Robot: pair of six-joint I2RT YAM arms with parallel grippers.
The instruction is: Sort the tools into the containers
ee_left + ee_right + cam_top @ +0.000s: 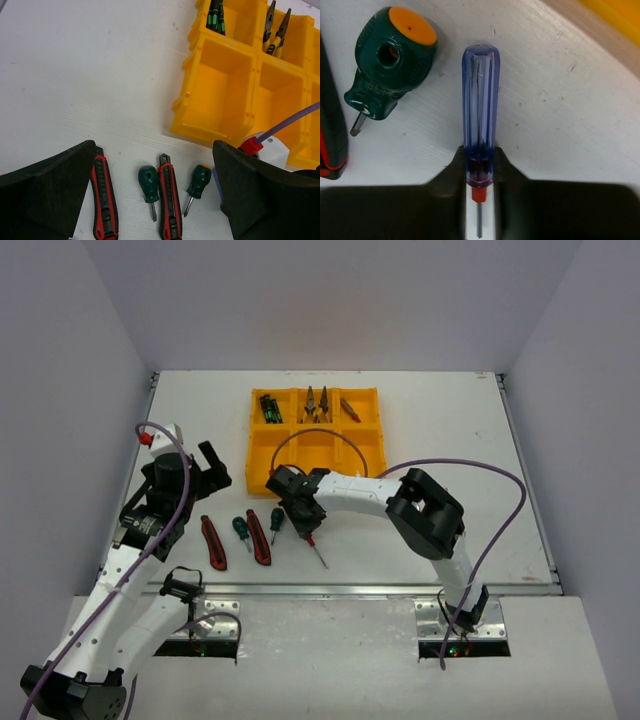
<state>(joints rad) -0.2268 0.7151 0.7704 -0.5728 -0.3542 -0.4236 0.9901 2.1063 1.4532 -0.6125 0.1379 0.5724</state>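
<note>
Stretching leftward, right gripper [480,161] clamps the purple-handled screwdriver [479,100]

A robotics lab cell. Bare white walls [60,390] enclose the desk [450,420]; the left arm [110,590] and right arm [425,510] are bolted at its near edge.

The white desk [450,440] carries a yellow tray [262,458] at its far middle. Nearer, left to right, lie a red-black knife [213,543], a stubby green screwdriver [241,530], a second knife [259,537], a second green screwdriver [276,520] and a purple-handled screwdriver [479,100].
</note>
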